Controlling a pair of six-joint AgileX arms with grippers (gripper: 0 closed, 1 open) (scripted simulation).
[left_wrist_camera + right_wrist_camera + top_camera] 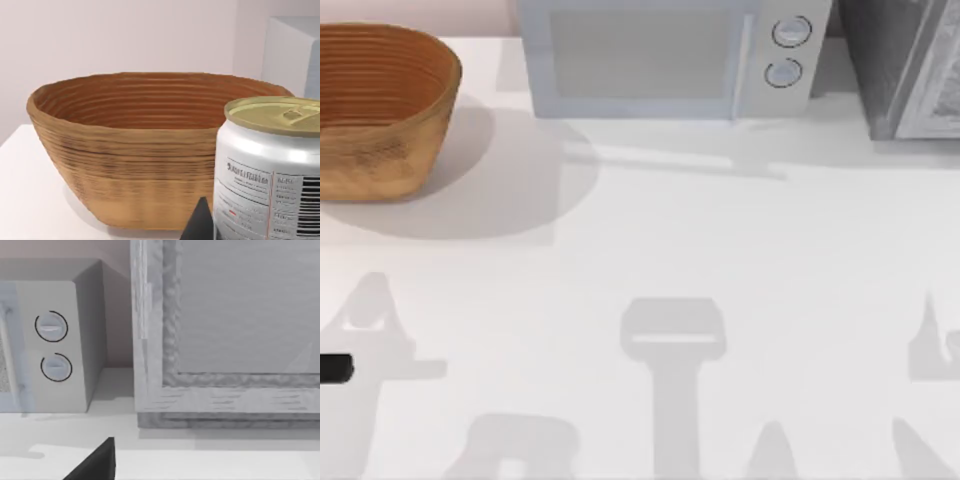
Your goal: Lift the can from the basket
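In the top view, the large round brown woven wicker basket [380, 110] is seen at the far left corner of the white table [720, 250], with nothing visible inside it; a pale grey microwave oven [660, 55] stands along the far edge and a grey framed cabinet [910, 65] fills the far right corner, so the middle and near table are left open. In the left wrist view, the small white cylindrical can [270, 170] with its dull gold top is seen close up, on the near side of the basket [125, 150] and outside it, its top about level with the rim. One dark finger [201, 222] of the left gripper [260, 227] lies against the can's side, so the fingers are judged clenched on the can and the lift nearly complete. Only a steady hold, kept off the basket rim, seems called for. In the right wrist view, the right gripper [95, 465] is parked low before the microwave [50, 340] and cabinet [225, 330]; whether it is released or clenched cannot be told.
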